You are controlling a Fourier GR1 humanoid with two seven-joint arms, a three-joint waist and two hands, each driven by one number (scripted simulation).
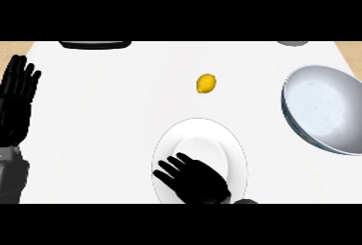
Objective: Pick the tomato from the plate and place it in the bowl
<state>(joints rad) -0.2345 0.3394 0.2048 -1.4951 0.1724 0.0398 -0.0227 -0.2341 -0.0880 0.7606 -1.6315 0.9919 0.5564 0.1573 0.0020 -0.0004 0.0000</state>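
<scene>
The white counter (92, 119) bears a plate (233, 143), a bowl (322, 110) and a yellow lemon (206, 83).

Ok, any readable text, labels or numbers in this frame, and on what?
None readable. The plate, bowl, lemon, counter, left hand and right hand bear no words, numbers or marks. The dark object cut by the top edge shows none either.

Black left robot hand (17, 95) (grey forearm (10, 174)).

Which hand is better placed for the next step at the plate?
The right hand: it is over the plate, and the bowl lies on its side. The left hand rests open at the left edge.
</scene>
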